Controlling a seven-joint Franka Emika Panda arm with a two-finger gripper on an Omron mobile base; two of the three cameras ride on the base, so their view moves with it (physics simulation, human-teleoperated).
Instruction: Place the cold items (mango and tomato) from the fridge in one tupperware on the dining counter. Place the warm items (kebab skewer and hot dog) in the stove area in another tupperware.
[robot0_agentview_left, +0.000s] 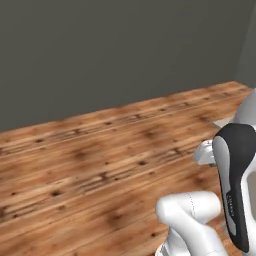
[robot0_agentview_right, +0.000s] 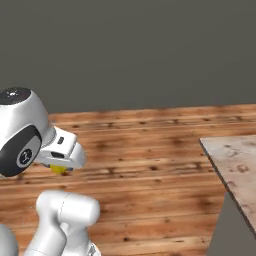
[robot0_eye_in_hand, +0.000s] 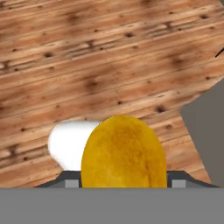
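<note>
We are carrying the mango (robot0_eye_in_hand: 123, 151), a rounded yellow-orange fruit that sits right between the finger tips in the hand view and hides most of them; in the right base view a small yellow patch of it (robot0_agentview_right: 58, 169) peeks out under the white hand. The gripper (robot0_eye_in_hand: 123, 183) is pinching the mango, its jaws held apart by the fruit's width rather than pressed together. Below the fruit we see only the wooden plank floor (robot0_agentview_left: 90, 160), so we judge that we are in transit between the fridge and the dining counter, with the drop-off not yet begun. At the right of the right base view a corner of a beige marbled slab (robot0_agentview_right: 235, 165) comes into sight, which we take to be the dining counter, well apart from the hand. To do this step well, we should keep the grip steady and the hand level while the base drives, since a round fruit can roll out of a two-finger pinch. We should bring the hand fully over the counter, centre the fruit above a tupperware, and lower it close before spreading the fingers. As for containers, we can make out no tupperware on the visible corner of the slab, so we cannot tell what either one holds.
</note>
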